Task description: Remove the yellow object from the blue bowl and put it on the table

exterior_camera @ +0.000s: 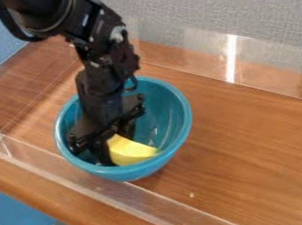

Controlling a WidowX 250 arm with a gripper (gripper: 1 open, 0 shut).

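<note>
- Down inside the round, deep teal-blue plastic bowl (180,137) with black claw (112,135); fingertips right by the small curved yellow banana-shaped piece (131,150).
- Can't tell if gripped: dark fingers overlap, near end of yellow piece hidden behind them, gap unreadable.
- Yellow piece low in bowl, toward the near side, below rim level.
- Done so far: reaching in and getting to the piece, at least close enough to touch.
- Left: securing hold, lifting past rim, moving sideways, setting down on reddish-brown wood-grain tabletop (245,146), letting go.
- Roughly midway at best, no lift visible.
- Might drag or tip bowl if pressing on wall; straight-up lift probably safest.
</note>
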